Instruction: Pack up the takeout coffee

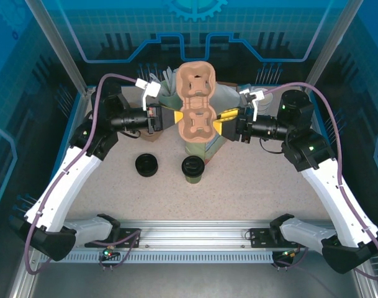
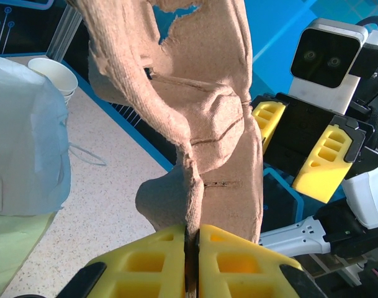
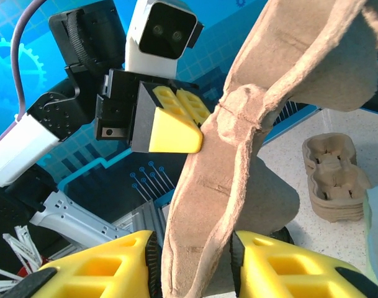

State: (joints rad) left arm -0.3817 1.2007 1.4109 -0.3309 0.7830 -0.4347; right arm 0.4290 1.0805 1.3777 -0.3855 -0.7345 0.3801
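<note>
- Left end effector (image 2: 193,251) is clamped on the pulp carrier (image 1: 198,102), raised at frame centre.
- Right end effector (image 3: 192,261) straddles the opposite rim; I cannot tell whether it grips.
- Takeout coffee (image 1: 193,167) stands on the counter (image 1: 251,186), lower centre.
- Likely step: readying the carrier; next, set it down level.

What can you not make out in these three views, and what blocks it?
Top view: bag, mostly under the held carrier.
Top view: left black lid; whatever is beneath it, hidden by the lid itself.
Left wrist view: white cups, lower part behind the bag.
</note>
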